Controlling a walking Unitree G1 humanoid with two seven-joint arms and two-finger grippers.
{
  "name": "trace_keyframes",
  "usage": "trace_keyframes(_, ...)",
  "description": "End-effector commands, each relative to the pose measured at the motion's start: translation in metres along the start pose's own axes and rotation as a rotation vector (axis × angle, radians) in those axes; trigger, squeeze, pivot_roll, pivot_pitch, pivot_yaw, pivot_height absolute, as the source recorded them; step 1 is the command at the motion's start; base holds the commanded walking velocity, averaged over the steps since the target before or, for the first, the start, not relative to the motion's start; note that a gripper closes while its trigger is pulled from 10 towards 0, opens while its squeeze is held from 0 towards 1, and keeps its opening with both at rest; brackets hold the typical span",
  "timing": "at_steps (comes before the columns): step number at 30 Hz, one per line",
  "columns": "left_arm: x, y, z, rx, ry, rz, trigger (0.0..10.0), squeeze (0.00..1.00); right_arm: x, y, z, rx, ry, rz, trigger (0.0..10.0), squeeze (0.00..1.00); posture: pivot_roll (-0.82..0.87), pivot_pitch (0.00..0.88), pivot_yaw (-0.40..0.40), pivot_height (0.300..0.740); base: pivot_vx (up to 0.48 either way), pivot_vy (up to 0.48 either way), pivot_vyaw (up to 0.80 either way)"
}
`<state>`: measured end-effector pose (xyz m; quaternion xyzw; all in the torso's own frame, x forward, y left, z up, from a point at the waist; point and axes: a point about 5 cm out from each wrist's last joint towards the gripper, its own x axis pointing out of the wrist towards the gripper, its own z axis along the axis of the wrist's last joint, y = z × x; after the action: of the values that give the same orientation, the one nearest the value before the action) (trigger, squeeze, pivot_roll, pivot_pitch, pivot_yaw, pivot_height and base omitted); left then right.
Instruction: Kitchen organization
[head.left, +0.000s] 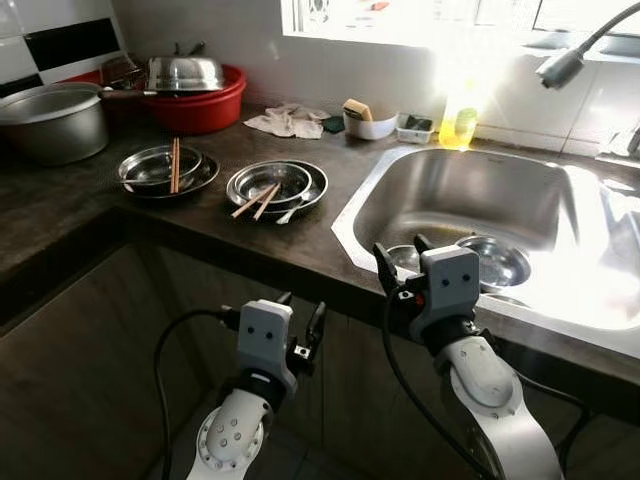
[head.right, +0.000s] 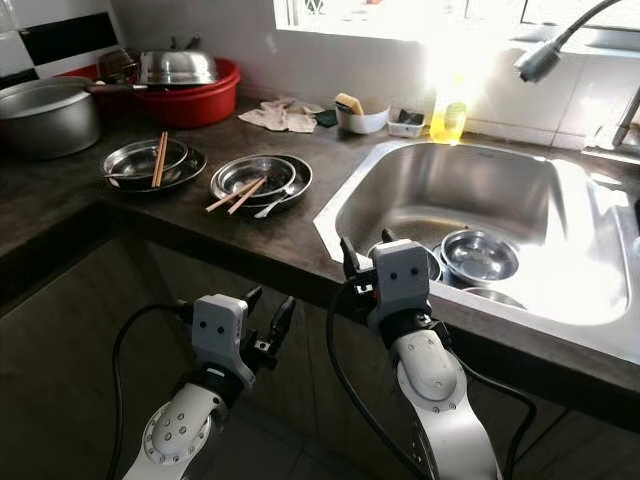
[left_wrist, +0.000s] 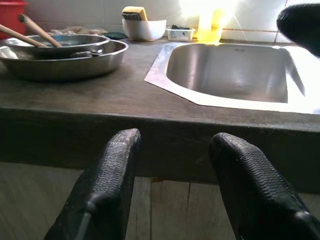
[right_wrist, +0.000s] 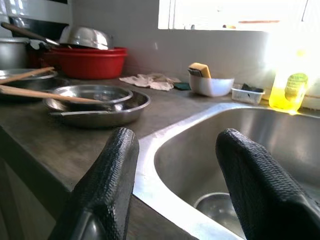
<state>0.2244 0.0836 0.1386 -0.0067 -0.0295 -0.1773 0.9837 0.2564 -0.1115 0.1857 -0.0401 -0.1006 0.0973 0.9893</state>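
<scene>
Two stacks of steel dishes stand on the dark counter. The nearer stack holds wooden chopsticks and a spoon, and the farther stack holds chopsticks too. The steel sink has steel bowls at its bottom. My left gripper is open just in front of the counter's front edge, at about counter height, with nothing between its fingers. My right gripper is open and empty at counter height, by the sink's near left corner. Its fingers point toward the basin.
At the back left are a large grey pot and a red basin holding a steel lid. A crumpled cloth, a white bowl with a sponge, a small tray and a yellow soap bottle line the wall. A faucet overhangs the sink.
</scene>
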Motion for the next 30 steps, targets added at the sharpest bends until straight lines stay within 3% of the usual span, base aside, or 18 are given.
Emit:
trace_keyframes(1,0.0,-0.003,0.001,-0.004,0.001,-0.018,10.0,0.0,0.001,-0.005,-0.002,-0.026,0.004,-0.031,10.0,0.0,0.05,0.047,0.015,0.74,0.0,0.0,0.74)
trace_keyframes(12,0.0,-0.003,0.0,0.0,0.004,-0.02,10.0,0.0,0.005,-0.009,-0.003,-0.044,0.005,-0.037,10.0,0.0,0.05,0.042,0.01,0.74,0.0,0.0,0.79)
trace_keyframes(18,0.001,-0.003,0.0,0.0,0.005,-0.017,10.0,0.0,0.012,-0.018,0.0,-0.075,-0.012,-0.043,10.0,0.0,0.05,0.036,0.006,0.74,0.0,0.0,0.79)
trace_keyframes(21,0.002,-0.003,0.0,0.001,0.006,-0.019,10.0,0.0,0.014,-0.022,0.003,-0.073,-0.022,-0.049,10.0,0.0,0.05,0.036,0.005,0.74,0.0,0.444,0.79)
trace_keyframes(25,0.002,-0.002,0.0,0.003,0.005,-0.018,10.0,0.0,0.016,-0.022,0.003,-0.066,-0.028,-0.052,10.0,0.0,0.05,0.035,0.006,0.74,0.0,0.433,0.13)
trace_keyframes(30,0.002,-0.002,0.0,0.011,0.003,-0.018,10.0,0.0,0.016,-0.021,0.004,-0.045,-0.034,-0.053,10.0,0.0,0.05,0.038,0.01,0.74,0.0,0.0,0.0)
